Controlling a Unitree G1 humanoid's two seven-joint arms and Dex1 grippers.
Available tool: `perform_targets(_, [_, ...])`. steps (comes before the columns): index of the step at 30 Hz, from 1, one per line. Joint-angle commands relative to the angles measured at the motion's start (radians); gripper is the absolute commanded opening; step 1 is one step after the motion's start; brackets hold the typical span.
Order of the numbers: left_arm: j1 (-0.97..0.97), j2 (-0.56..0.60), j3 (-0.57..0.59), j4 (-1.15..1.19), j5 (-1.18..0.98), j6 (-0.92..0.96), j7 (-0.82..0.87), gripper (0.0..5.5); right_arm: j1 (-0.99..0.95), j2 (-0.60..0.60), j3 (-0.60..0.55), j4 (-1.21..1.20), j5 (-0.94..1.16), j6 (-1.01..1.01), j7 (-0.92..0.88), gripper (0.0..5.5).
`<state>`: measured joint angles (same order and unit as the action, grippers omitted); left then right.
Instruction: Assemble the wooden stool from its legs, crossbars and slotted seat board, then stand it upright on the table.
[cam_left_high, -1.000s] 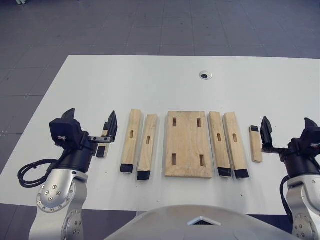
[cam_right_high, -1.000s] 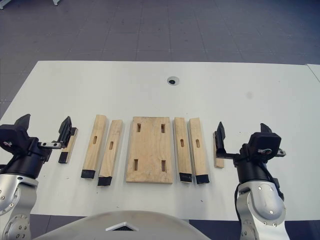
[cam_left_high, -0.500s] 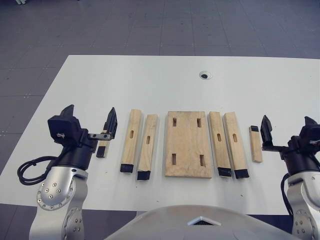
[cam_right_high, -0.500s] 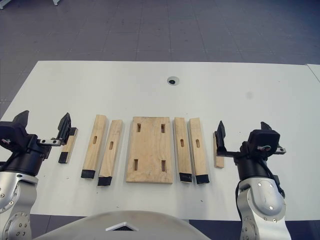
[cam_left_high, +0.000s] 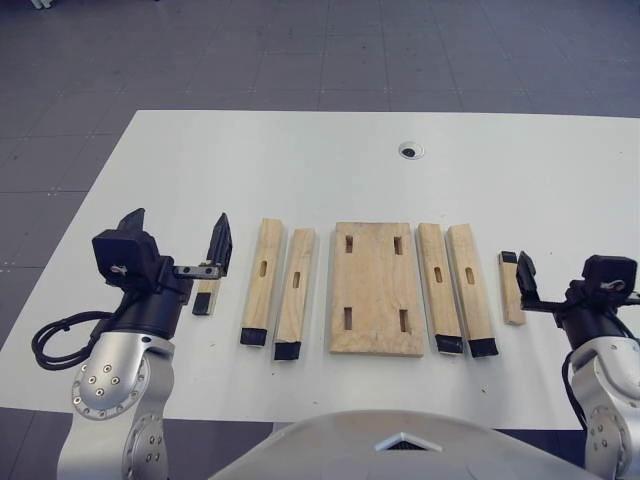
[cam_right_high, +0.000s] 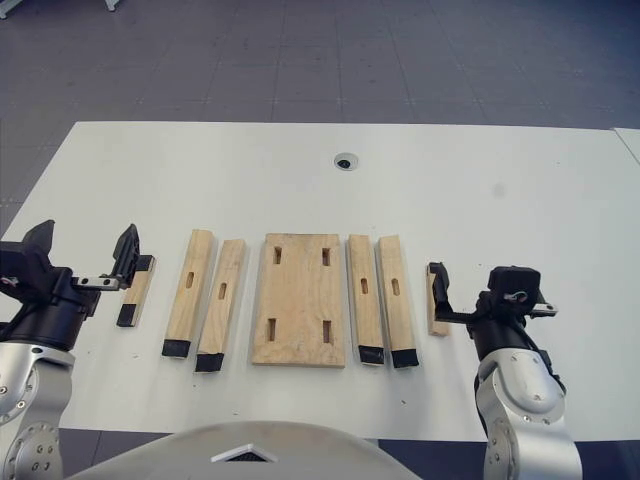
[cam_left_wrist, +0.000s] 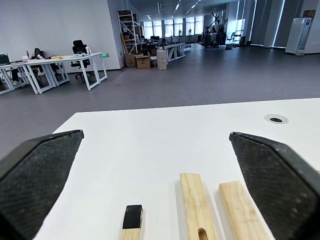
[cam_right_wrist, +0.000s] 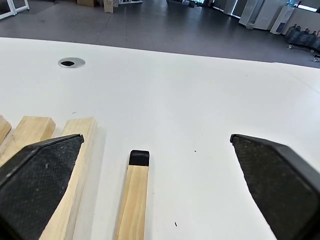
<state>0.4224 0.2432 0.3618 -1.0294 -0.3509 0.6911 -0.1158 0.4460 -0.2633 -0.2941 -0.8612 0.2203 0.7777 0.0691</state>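
Note:
The slotted seat board (cam_left_high: 375, 288) lies flat at the table's middle. Two legs (cam_left_high: 262, 280) (cam_left_high: 295, 292) lie to its left and two more (cam_left_high: 437, 285) (cam_left_high: 469, 288) to its right, all with black feet toward me. A short crossbar (cam_left_high: 205, 295) lies at the far left, under my open left gripper (cam_left_high: 178, 240). In the left wrist view this left crossbar (cam_left_wrist: 131, 220) sits between the wide-apart fingers (cam_left_wrist: 35, 180). The other crossbar (cam_left_high: 511, 290) lies at the far right. My right gripper (cam_right_high: 476, 285) hovers open above and to the right of this right crossbar (cam_right_wrist: 134, 195).
A round cable hole (cam_left_high: 410, 150) sits in the white table (cam_left_high: 300, 170) behind the parts. A black cable (cam_left_high: 55, 345) loops beside my left arm near the table's left edge. Bare tabletop stretches behind the row of parts.
My right gripper has sunk lower by the right crossbar and its wrist has turned. My left gripper has stayed nearly still above the left crossbar. The wooden parts have not moved.

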Motion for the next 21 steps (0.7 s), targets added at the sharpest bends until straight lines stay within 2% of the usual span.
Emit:
perform_targets(1, [0.012,0.003,0.018,-0.014,-0.019,-0.003,0.011,5.46,0.035,-0.046,0.076,0.024,-0.034,0.053,0.025,5.49])
perform_targets(21, [0.065,0.055,0.055,-0.018,-0.116,-0.062,0.070,5.46,0.006,0.007,0.162,0.182,-0.123,0.047,-0.007,5.49])
